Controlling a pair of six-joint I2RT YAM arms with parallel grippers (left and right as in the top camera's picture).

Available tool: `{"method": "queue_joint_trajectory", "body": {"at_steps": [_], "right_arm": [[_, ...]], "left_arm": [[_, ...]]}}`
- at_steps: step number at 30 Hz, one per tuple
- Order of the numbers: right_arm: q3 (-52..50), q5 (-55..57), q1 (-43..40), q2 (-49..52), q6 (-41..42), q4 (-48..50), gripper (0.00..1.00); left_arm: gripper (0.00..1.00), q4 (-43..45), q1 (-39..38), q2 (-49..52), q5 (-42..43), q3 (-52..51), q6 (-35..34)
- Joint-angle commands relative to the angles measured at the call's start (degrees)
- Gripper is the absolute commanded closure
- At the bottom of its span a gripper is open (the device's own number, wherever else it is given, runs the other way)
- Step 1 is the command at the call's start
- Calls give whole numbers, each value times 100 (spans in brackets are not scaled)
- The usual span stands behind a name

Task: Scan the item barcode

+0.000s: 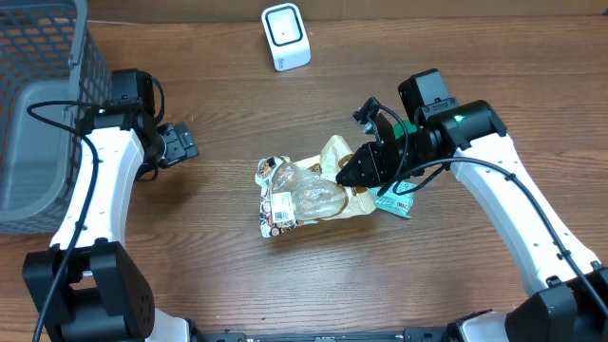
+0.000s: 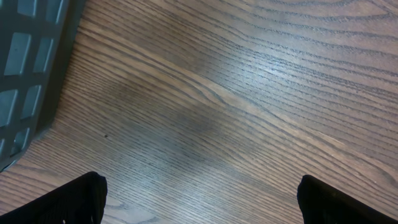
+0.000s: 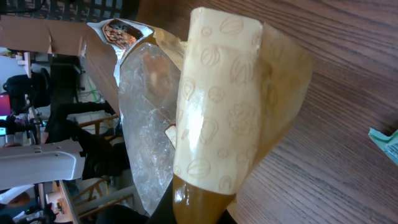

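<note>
Wood-grain table (image 1: 237, 275): scanner (image 1: 286, 36) at twelve o'clock, snack bag (image 1: 304, 195) at centre. The right wrist view shows its cream nut-print panel and clear window, pinched by the shut right gripper (image 1: 347, 176); the left gripper (image 1: 180, 144) gapes open.
</note>
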Motion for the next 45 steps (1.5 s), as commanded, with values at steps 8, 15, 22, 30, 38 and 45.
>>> {"method": "queue_joint_trajectory", "body": {"at_steps": [8, 15, 22, 30, 38, 45], "right_arm": [[22, 205, -22, -120, -74, 90, 96], [22, 212, -22, -120, -35, 472, 96], [111, 153, -22, -120, 603, 1150, 96], [1344, 223, -4, -120, 723, 1281, 96], [2109, 1633, 28, -114, 715, 2726, 96], [2100, 3624, 396, 313, 361, 3919, 96]], "left_arm": [[1, 2, -7, -129, 7, 31, 127], [0, 0, -7, -129, 7, 31, 127], [0, 0, 0, -129, 7, 31, 127], [0, 0, -24, -129, 7, 31, 127], [0, 2, 2, -129, 7, 31, 127], [1, 0, -4, -129, 7, 31, 127]]}}
